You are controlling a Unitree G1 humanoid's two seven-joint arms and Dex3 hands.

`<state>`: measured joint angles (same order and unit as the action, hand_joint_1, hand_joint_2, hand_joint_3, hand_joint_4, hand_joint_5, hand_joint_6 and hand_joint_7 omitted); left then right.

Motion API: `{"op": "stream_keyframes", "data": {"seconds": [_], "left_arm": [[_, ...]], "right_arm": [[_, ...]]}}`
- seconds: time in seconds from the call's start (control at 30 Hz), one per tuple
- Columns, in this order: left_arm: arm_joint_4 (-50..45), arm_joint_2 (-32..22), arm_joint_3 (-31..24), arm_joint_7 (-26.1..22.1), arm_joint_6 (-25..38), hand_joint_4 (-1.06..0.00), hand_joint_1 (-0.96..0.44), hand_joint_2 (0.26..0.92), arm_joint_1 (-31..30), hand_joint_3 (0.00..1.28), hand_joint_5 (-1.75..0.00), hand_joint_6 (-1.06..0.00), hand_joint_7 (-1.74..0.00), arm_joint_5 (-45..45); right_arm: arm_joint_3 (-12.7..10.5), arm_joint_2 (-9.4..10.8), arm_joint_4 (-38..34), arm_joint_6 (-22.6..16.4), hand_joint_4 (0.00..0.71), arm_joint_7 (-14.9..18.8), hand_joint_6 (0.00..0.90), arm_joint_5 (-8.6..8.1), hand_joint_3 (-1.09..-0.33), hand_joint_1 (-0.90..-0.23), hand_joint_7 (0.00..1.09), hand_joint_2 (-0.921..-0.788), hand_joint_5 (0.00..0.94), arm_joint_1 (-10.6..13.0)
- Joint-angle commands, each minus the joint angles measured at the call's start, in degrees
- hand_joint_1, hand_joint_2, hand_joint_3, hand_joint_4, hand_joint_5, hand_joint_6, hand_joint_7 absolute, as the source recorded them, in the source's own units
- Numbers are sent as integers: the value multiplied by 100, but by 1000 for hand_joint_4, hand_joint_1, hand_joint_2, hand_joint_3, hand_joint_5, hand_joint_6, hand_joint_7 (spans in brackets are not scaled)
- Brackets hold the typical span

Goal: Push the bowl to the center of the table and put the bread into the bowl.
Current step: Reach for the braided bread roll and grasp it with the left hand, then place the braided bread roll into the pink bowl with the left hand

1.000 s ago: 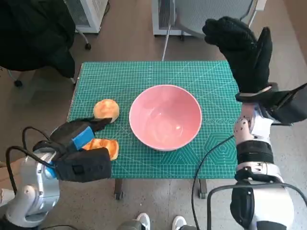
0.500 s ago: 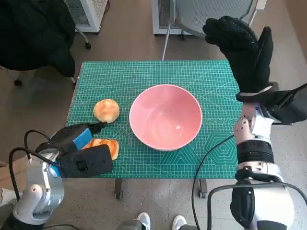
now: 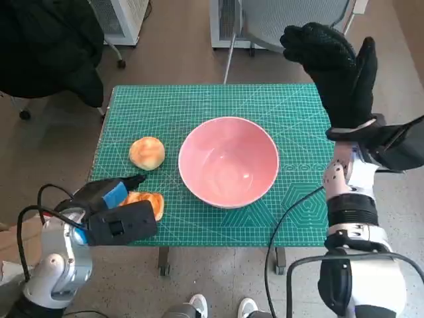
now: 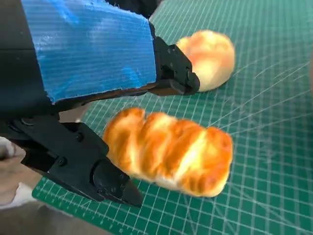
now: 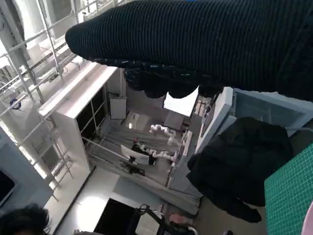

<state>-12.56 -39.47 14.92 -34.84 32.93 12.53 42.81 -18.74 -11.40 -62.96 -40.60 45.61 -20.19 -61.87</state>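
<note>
Robotics lab, green cutting mat point(image 3: 199, 106) on small table, robot arms point(image 5: 164, 131) on far benches, white shelving point(image 5: 85, 105), metal railings.

In the head view the left hand point(image 3: 109, 209) covers the near end of the long bread point(image 3: 147, 201) by the green mat's point(image 3: 199, 99) near left corner. In the right wrist view the bowl point(image 5: 310, 226) is only a pink sliver, cut off by the picture's edge. The right hand point(image 3: 334, 66) is raised, its palm side hidden.
</note>
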Motion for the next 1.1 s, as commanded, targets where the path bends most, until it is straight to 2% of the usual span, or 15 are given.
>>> {"op": "stream_keyframes", "data": {"seconds": [0.03,0.3,0.57,0.7,0.73,0.83,0.93,0.97,1.0,1.03,1.1], "left_arm": [[184,79,104,76,-44,-309,-129,698,32,2,0,-381,-2,83],[535,144,339,207,-197,-325,-103,713,146,8,-6,-397,-8,229],[930,87,562,540,-650,-397,4,775,237,33,-26,-473,-35,567],[1140,59,597,823,-945,-550,63,831,252,48,-64,-565,-50,684],[1193,56,601,885,-1014,-553,169,863,257,95,-528,-605,-63,709],[1363,24,627,1098,-1256,-543,296,902,271,163,-1105,-685,-91,803],[1477,10,626,1250,-1425,-556,339,915,272,172,-1280,-763,-129,861],[1520,-2,631,1315,-1492,-575,272,916,270,163,-1288,-721,-325,894],[1555,-7,629,1362,-1547,-600,175,918,270,148,-1292,-663,-621,921],[1579,-8,624,1392,-1586,-616,113,919,269,139,-1293,-627,-810,939],[1603,-1,624,1472,-1634,-638,59,919,261,120,-1267,-608,-983,1010]], "right_arm": [[8,-40,-1,72,313,80,418,-8,-888,-715,15,-921,0,55],[-5,-58,53,69,313,155,419,-33,-890,-713,14,-921,0,77],[-16,-50,96,73,313,193,419,-49,-890,-713,12,-921,1,94],[-19,-40,125,66,314,232,419,-65,-890,-713,12,-921,1,107],[-21,-37,132,68,314,243,419,-70,-890,-714,12,-921,1,110],[-28,-31,143,77,315,271,419,-83,-890,-717,11,-921,2,109],[-33,-28,150,80,319,289,420,-92,-890,-719,11,-921,3,105],[-36,-25,155,82,320,298,420,-99,-890,-719,11,-921,3,104],[-38,-22,158,83,321,304,421,-103,-890,-719,11,-921,4,102],[-41,-20,160,84,322,309,421,-105,-890,-719,11,-921,4,101],[-48,-17,170,81,323,327,421,-115,-890,-719,11,-921,4,103]]}}
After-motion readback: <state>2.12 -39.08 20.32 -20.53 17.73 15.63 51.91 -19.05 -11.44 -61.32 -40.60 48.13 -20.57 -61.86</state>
